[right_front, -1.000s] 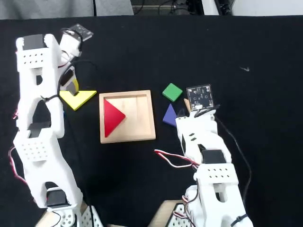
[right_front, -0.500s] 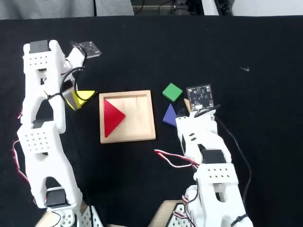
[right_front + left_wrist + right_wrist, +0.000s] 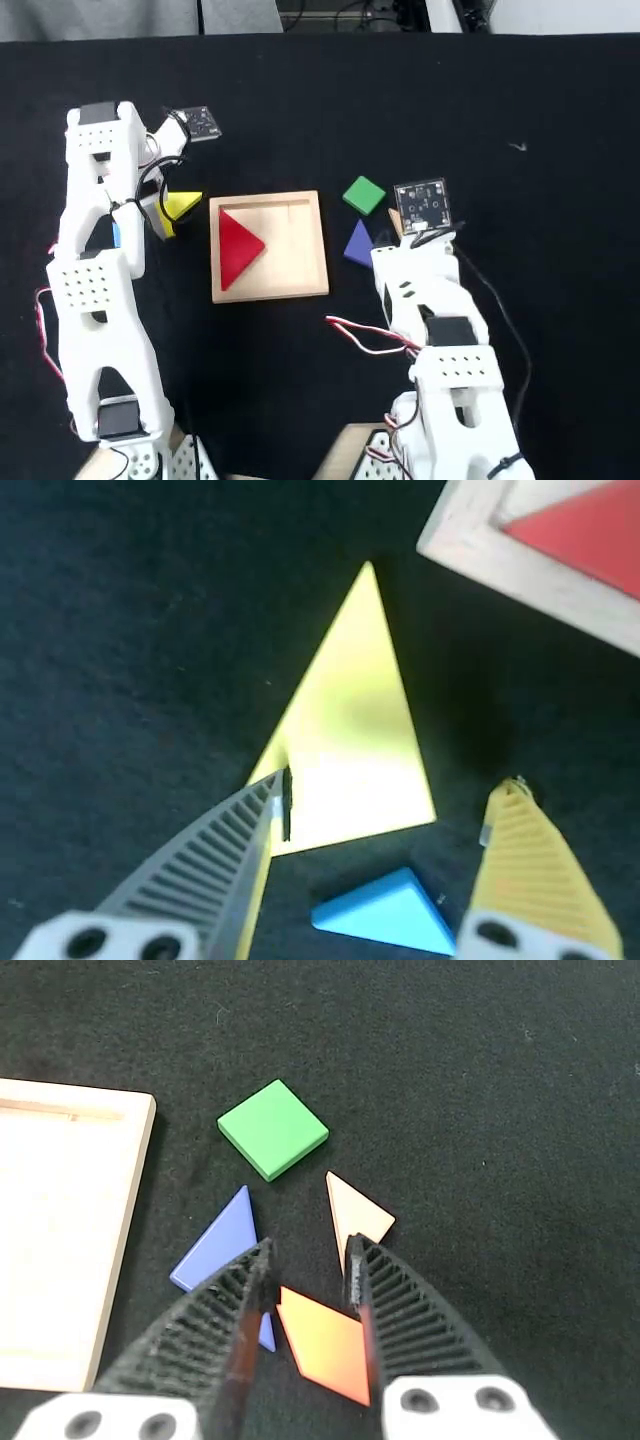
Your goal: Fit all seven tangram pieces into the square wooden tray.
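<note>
Left gripper [image 3: 395, 783] gapes wide over the yellow triangle [image 3: 350, 740], which lies just beside the tray [image 3: 268, 292]. The red triangle [image 3: 236, 247] sits inside. Right gripper [image 3: 307, 1250], barely parted and empty, hovers above the orange piece [image 3: 325, 1345].

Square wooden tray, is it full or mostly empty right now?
Mostly empty. The square wooden tray holds just the red triangle; the rest of its floor is bare wood in the high view.

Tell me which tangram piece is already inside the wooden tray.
The red triangle, lying flat in the left half of the tray. The yellow triangle, green square and purple triangle all sit on the black cloth outside it.
</note>
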Tool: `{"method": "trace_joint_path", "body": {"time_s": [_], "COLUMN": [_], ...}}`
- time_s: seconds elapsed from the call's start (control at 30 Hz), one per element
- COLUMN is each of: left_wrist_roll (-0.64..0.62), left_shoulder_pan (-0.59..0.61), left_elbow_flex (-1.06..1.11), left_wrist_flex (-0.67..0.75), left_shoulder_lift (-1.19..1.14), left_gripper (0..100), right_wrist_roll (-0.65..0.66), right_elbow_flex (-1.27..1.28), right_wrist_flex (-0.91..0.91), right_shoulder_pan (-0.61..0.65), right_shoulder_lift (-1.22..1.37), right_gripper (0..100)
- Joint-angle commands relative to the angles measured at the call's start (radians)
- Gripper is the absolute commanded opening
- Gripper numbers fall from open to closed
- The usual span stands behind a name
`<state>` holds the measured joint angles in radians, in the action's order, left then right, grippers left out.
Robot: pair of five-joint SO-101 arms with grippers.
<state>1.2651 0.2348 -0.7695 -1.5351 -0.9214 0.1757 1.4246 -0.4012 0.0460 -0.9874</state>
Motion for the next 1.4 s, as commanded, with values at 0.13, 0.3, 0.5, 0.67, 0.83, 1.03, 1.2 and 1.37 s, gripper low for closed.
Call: {"method": "trace_joint_path", "body": {"time_s": [0.13,0.3,0.5,0.67,0.83,1.03,1.2,1.37], "left_wrist_roll": [0.015,0.017,0.008,0.005,0.005,0.005,0.005,-0.008], "left_shoulder_pan": [-0.01,-0.005,-0.012,-0.013,-0.016,-0.019,-0.039,-0.056], "left_elbow_flex": [-0.036,-0.035,-0.039,-0.202,-0.303,-0.308,-0.302,-0.312], "left_wrist_flex": [0.087,0.091,0.087,-0.049,-0.143,-0.15,-0.152,-0.157], "left_shoulder_lift": [-0.041,-0.054,-0.043,-0.054,-0.055,-0.057,-0.055,-0.046], "left_gripper": [32,32,27,21,21,13,6,3], "right_wrist_roll": [0.006,0.006,0.006,0.006,0.006,0.006,0.006,0.006], "right_elbow_flex": [-0.005,-0.005,-0.005,-0.005,-0.004,-0.004,-0.004,-0.004], "right_wrist_flex": [0.023,0.023,0.023,0.023,0.023,0.018,0.018,0.018], "right_shoulder_pan": [-0.009,-0.009,-0.009,-0.009,0.012,0.026,0.026,0.025], "right_shoulder_lift": [-0.018,-0.018,-0.018,-0.018,-0.018,-0.018,-0.018,-0.019], "right_gripper": [12.1,12.1,12.1,12.1,12.1,12.1,12.1,12.1]}}
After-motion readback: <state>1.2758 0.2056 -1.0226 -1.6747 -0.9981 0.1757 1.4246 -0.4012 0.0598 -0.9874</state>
